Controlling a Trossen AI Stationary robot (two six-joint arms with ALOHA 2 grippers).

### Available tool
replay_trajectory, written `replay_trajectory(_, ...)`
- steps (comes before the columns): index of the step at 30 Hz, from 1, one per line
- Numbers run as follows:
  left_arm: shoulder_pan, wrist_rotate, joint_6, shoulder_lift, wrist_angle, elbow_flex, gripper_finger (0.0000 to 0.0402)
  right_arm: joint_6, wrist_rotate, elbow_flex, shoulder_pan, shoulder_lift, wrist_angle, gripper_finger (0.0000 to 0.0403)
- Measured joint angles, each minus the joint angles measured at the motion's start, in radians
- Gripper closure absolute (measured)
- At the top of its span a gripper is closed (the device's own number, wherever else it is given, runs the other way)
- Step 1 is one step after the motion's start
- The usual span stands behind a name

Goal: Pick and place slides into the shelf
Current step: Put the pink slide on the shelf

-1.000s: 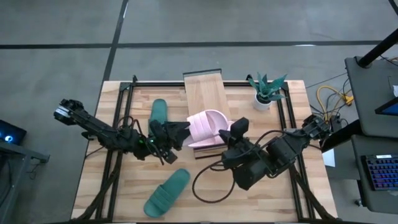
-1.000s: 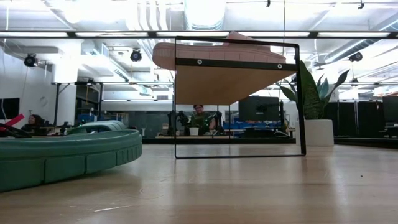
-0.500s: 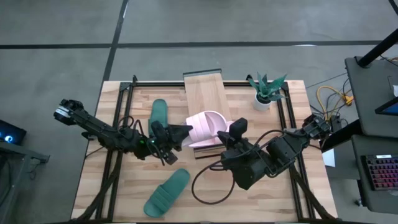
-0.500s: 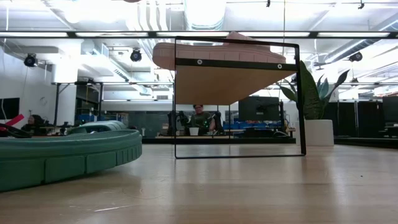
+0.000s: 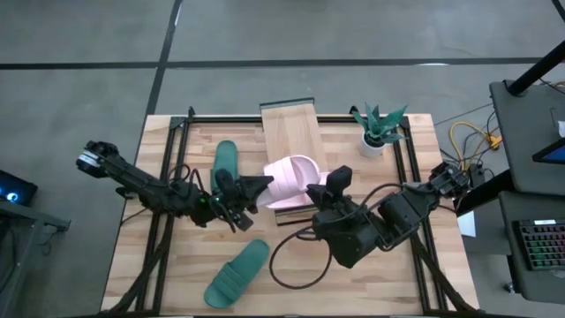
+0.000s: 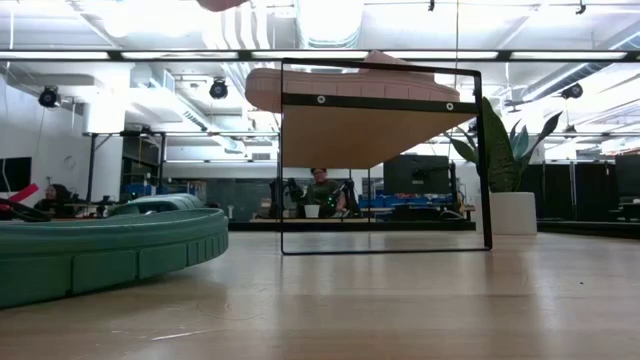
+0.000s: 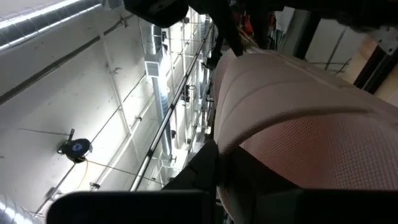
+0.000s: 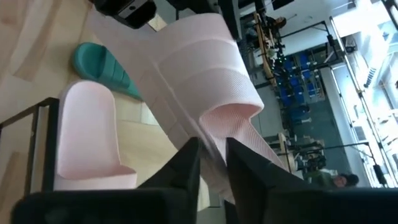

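A pale pink slide (image 5: 296, 173) is held tilted in the air over the near end of the shelf (image 5: 290, 132), between the two arms. The left gripper (image 5: 256, 187) has its fingers closed on the slide's left edge; in the left wrist view the slide's textured pink surface (image 7: 311, 118) fills the frame right in front of that gripper's dark fingers. The right gripper (image 5: 325, 193) meets the same slide from the other side. In the right wrist view its two fingers (image 8: 186, 163) straddle the slide's edge (image 8: 205, 93) with a narrow gap between them, but whether they press on it or stand slightly apart from it cannot be told.

A second pink slide (image 8: 87, 134) lies flat on the shelf's light-wood top, under the lifted one. In the low view that slide (image 6: 350, 85) sits on the plank, which rests on its thin black wire frame (image 6: 482, 160).

One dark teal slide (image 5: 226, 162) lies on the table (image 5: 159, 265) left of the shelf, just beside the left arm. The other teal slide (image 5: 237, 273) lies well apart from it, near the table's front edge. A small potted plant (image 5: 377, 128) stands to the right of the shelf, near the table's far edge.
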Motion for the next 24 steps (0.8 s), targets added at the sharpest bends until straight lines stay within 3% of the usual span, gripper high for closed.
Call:
replay_trajectory(5,0.046,-0.036,0.039,-0.014,0.013,0.001,0.04,-0.007,0.061,0.001,0.001,-0.002,-0.019,0.0291)
replay_trajectory(10,0.114,-0.031,0.084,-0.024,0.0,-0.001,0.0401,0.036,0.254,0.001,0.003,-0.016,-0.044,0.027)
replay_trajectory(13,0.156,0.001,0.084,-0.028,-0.096,-0.001,0.0401,0.071,0.341,0.001,0.003,-0.037,-0.045,0.0271)
replay_trajectory(20,0.248,0.106,0.027,-0.039,-0.232,0.001,0.0401,0.129,0.329,0.001,0.003,-0.111,-0.045,0.0285)
replay_trajectory(24,0.298,0.252,-0.089,-0.059,-0.43,0.025,0.0401,0.147,0.323,0.001,0.003,-0.15,-0.045,0.0291)
